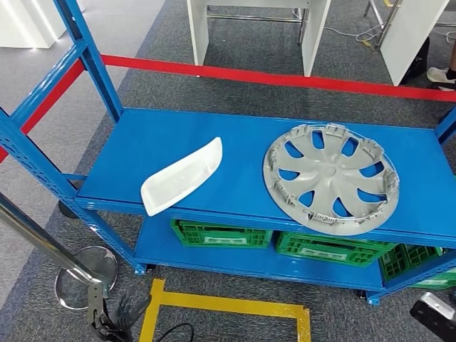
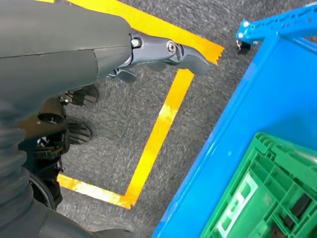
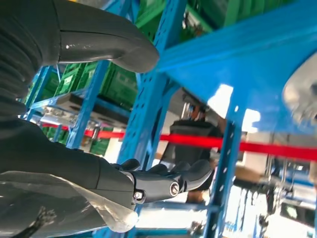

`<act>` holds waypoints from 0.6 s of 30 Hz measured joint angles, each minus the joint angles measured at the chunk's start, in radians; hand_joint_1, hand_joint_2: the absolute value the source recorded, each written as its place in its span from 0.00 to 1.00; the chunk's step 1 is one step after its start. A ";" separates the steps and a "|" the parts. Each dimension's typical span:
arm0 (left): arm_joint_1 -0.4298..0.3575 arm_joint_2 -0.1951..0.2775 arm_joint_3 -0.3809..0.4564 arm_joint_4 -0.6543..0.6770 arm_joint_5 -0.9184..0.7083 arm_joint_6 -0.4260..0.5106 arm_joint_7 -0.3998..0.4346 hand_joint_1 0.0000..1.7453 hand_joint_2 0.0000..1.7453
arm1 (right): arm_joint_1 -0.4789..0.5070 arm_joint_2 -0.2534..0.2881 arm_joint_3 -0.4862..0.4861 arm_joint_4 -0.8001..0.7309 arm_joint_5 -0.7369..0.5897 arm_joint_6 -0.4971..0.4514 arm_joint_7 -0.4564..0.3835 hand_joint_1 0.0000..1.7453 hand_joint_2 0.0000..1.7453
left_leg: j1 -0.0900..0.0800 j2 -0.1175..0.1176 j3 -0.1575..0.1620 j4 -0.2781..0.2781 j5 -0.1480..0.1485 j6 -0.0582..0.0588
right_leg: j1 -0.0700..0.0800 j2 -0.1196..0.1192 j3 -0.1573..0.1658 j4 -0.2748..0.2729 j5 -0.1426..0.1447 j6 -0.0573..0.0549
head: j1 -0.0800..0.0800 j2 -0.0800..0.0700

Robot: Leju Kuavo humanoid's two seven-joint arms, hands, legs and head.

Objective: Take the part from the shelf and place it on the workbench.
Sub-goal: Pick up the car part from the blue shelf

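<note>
1. Blue shelf [image 1: 161, 146]: upper deck spans the head view.
2. Grey wheel cover [image 1: 330, 178]: flat at 3 o'clock.
3. White part [image 1: 182, 177]: at 9 o'clock, well apart.
4. Left hand [image 2: 149, 54], right hand [image 3: 164, 181]: fingers extended, empty.

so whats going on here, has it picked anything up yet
Not yet. The robot faces a blue shelf whose top level holds a white curved part and a grey wheel cover, lying apart, neither touched. Green crates sit on the level below. The left hand hangs low over the carpet and yellow floor tape, holding nothing. The right hand is beside the shelf frame, fingers extended, also holding nothing.
</note>
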 joint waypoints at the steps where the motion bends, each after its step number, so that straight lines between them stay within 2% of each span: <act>1: -0.002 -0.002 -0.001 0.000 -0.004 -0.003 0.000 0.00 1.00 | -0.001 -0.020 0.026 0.013 -0.004 -0.004 0.017 0.00 1.00 | 0.000 0.000 0.000 0.000 0.000 0.000 | 0.000 0.000 0.000 0.000 0.000 0.000 | 0.000 0.000; 9: -0.015 -0.011 -0.012 0.003 -0.036 -0.030 0.005 0.00 1.00 | -0.022 -0.146 0.202 0.113 -0.023 -0.042 0.140 0.00 1.00 | 0.000 0.000 0.000 0.000 0.000 0.000 | 0.000 0.000 0.000 0.000 0.000 0.000 | 0.000 0.000; 18: -0.019 -0.018 -0.028 0.007 -0.062 -0.036 0.022 0.00 1.00 | -0.101 -0.162 0.345 0.227 0.088 -0.136 0.195 0.00 1.00 | 0.000 0.000 0.000 0.000 0.000 0.000 | 0.000 0.000 -0.001 0.000 0.000 0.000 | 0.000 0.000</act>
